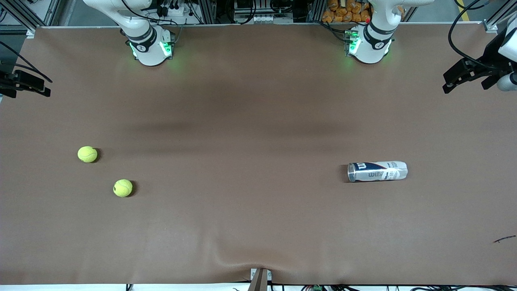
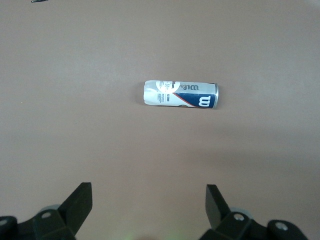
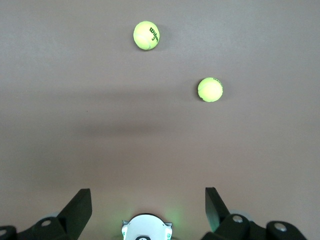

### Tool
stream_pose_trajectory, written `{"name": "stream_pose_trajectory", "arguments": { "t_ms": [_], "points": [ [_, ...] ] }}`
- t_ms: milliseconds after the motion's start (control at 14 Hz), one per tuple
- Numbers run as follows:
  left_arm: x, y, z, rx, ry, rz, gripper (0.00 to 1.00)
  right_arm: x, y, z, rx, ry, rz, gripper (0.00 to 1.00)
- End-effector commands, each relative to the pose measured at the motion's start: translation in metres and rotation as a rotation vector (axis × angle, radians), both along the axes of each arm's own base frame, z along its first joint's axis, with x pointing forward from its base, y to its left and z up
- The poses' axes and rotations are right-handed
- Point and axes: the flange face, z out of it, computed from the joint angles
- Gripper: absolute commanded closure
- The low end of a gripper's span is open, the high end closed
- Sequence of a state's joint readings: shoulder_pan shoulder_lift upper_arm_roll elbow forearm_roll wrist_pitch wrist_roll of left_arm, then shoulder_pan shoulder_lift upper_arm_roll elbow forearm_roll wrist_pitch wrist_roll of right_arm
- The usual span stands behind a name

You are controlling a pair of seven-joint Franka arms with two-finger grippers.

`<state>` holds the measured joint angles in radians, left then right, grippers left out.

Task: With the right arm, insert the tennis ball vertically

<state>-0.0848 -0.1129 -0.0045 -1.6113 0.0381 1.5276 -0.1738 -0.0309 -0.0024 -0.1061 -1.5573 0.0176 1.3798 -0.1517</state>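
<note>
1. The right gripper [image 3: 145, 210] is held high over the table near its own arm's base [image 1: 150, 47], with its two black fingers [image 3: 80, 207] spread wide and nothing held between them.
2. Two tennis balls are seen well apart from those fingers on the table: one tennis ball [image 3: 210, 89] [image 1: 87, 154] lies toward the right arm's end, and the second ball [image 3: 146, 35] [image 1: 122, 188] lies nearer to the front camera than the first, the two near each other but not touching.
3. The left gripper [image 2: 147, 212] is likewise held high over the table, its fingers [image 2: 216, 205] spread wide and empty; the left arm waits.
4. A tennis ball can [image 2: 181, 94] [image 1: 377, 171] is seen lying on its side toward the left arm's end of the table, well apart from both balls and from both grippers; blue and white printing is shown on it.
5. The table [image 1: 250, 121] is covered with a plain brown sheet, slightly wrinkled at the edge nearest the front camera.
6. Metal framing, cables and orange items are seen past the arm bases, and green lights are lit on both bases.
7. Counted: two balls, one can, two arms
</note>
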Motion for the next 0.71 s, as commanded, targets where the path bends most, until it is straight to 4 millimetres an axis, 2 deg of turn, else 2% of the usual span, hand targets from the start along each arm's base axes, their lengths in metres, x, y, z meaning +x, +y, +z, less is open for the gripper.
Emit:
{"name": "stream_pose_trajectory", "arguments": {
  "t_ms": [0,143,285,428,641],
  "points": [
    [0.000,-0.002,0.002,-0.013,0.003,-0.015,0.00,0.012,0.011,-0.018,-0.005,0.031,0.030,0.00],
    [0.001,-0.007,-0.002,-0.012,0.011,-0.024,0.00,0.018,0.015,-0.030,0.007,0.052,0.042,0.00],
    [0.004,-0.011,-0.006,-0.011,0.018,-0.030,0.00,0.019,0.019,-0.031,0.011,0.053,0.051,0.00],
    [0.009,-0.016,-0.015,-0.009,0.034,-0.039,0.00,0.021,0.040,-0.028,0.008,0.046,0.085,0.00],
    [0.013,-0.036,-0.027,-0.003,0.056,-0.075,0.00,0.021,0.051,-0.028,0.006,0.050,0.096,0.00]
  ]
}}
